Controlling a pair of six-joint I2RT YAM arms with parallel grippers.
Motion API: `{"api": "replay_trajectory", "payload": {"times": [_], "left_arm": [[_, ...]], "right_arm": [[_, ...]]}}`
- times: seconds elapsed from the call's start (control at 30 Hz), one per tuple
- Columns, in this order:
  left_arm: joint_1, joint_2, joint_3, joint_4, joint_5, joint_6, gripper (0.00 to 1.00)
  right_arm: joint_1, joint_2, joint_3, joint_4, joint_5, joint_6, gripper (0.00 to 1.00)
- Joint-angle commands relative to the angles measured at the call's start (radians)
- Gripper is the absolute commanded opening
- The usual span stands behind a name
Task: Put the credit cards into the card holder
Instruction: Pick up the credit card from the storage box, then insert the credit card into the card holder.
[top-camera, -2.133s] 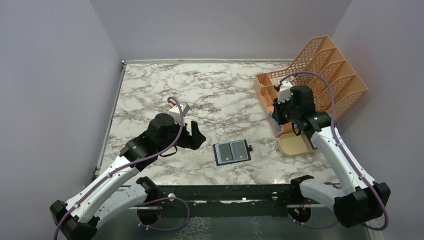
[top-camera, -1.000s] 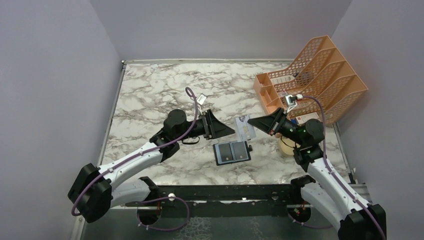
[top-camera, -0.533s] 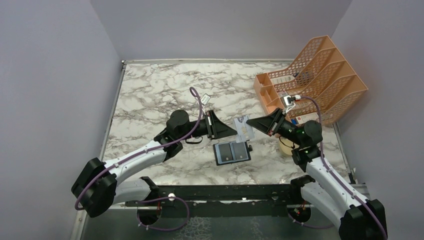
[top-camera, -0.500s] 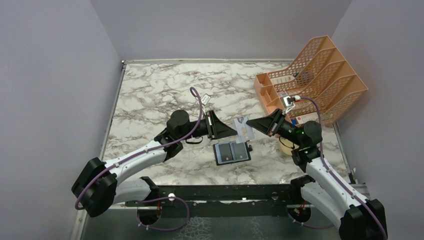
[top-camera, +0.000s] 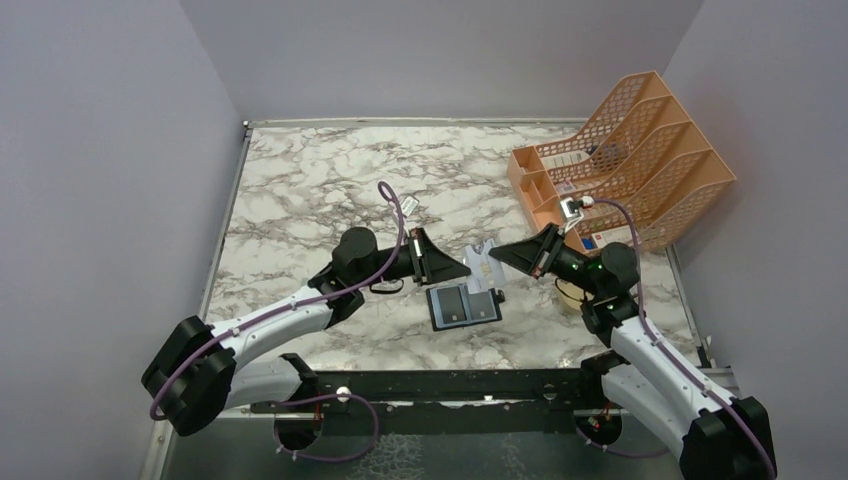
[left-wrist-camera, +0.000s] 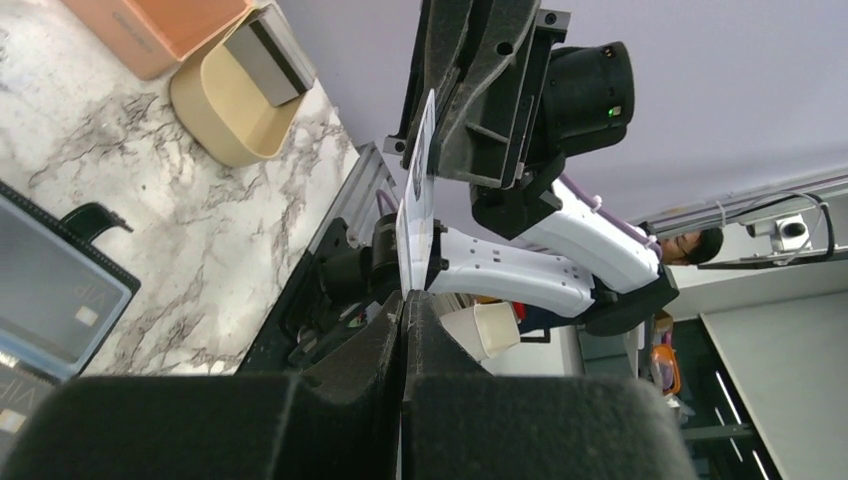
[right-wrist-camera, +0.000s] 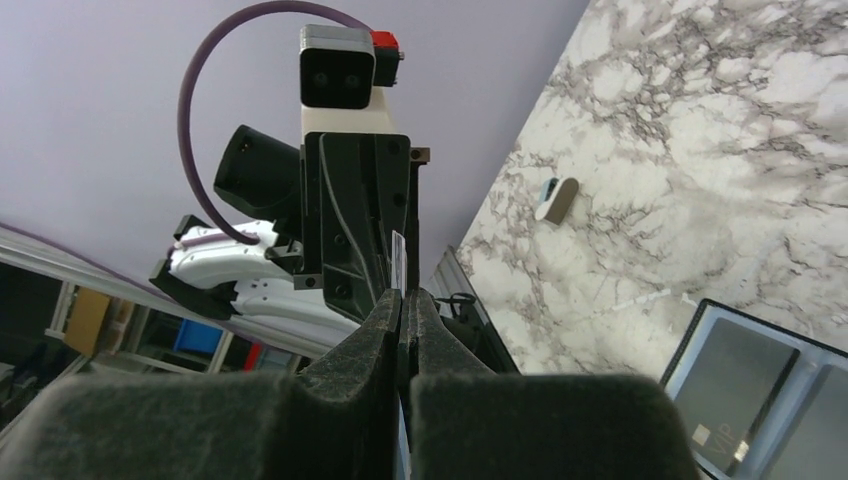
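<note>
A pale credit card hangs in the air well above the table, pinched from both sides. My left gripper is shut on its left end, and my right gripper is shut on its right end. In the left wrist view the card shows edge-on, rising from my shut left gripper to the right gripper's fingers. The right wrist view shows my right gripper shut on the card's thin edge. The black card holder lies open below, with greyish cards showing inside.
An orange mesh file rack with white boxes stands at the back right. A tan dish sits beside the right arm, partly hidden by it; in the left wrist view the dish holds a grey block. The table's metal front rail runs just below the holder.
My left gripper has closed on the card's free end. The card and both grippers have moved up, and the grippers have come closer together.
</note>
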Motion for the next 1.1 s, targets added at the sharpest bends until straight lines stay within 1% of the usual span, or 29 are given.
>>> {"api": "replay_trajectory", "payload": {"times": [0.0, 0.13, 0.3, 0.47, 0.53, 0.63, 0.77, 0.9, 1.0, 1.07], "left_arm": [[0.007, -0.048, -0.06, 0.025, -0.02, 0.026, 0.0], [0.027, -0.083, -0.105, -0.02, -0.032, 0.055, 0.0], [0.049, -0.113, -0.122, -0.151, -0.071, 0.124, 0.0], [0.053, -0.102, -0.073, -0.406, -0.162, 0.237, 0.0], [0.053, -0.084, -0.061, -0.448, -0.169, 0.262, 0.0], [0.052, -0.048, -0.061, -0.44, -0.148, 0.264, 0.0], [0.052, 0.034, -0.034, -0.443, -0.117, 0.268, 0.0], [0.052, 0.127, -0.022, -0.369, -0.052, 0.242, 0.0], [0.053, 0.185, -0.005, -0.344, -0.04, 0.239, 0.0], [0.053, 0.223, 0.005, -0.329, -0.027, 0.233, 0.0]], "right_arm": [[0.0, -0.026, 0.026, -0.128, 0.042, -0.131, 0.01], [0.0, -0.063, 0.081, -0.271, 0.089, -0.235, 0.01], [-0.001, -0.052, 0.154, -0.407, 0.118, -0.336, 0.01], [-0.001, 0.0, 0.207, -0.565, 0.162, -0.477, 0.01], [0.0, 0.019, 0.212, -0.63, 0.214, -0.535, 0.01], [-0.001, 0.059, 0.216, -0.689, 0.273, -0.602, 0.01], [-0.001, 0.133, 0.21, -0.689, 0.273, -0.677, 0.01], [0.0, 0.226, 0.196, -0.672, 0.229, -0.708, 0.01], [-0.001, 0.316, 0.173, -0.63, 0.153, -0.737, 0.01], [0.001, 0.363, 0.169, -0.631, 0.132, -0.756, 0.01]]}}
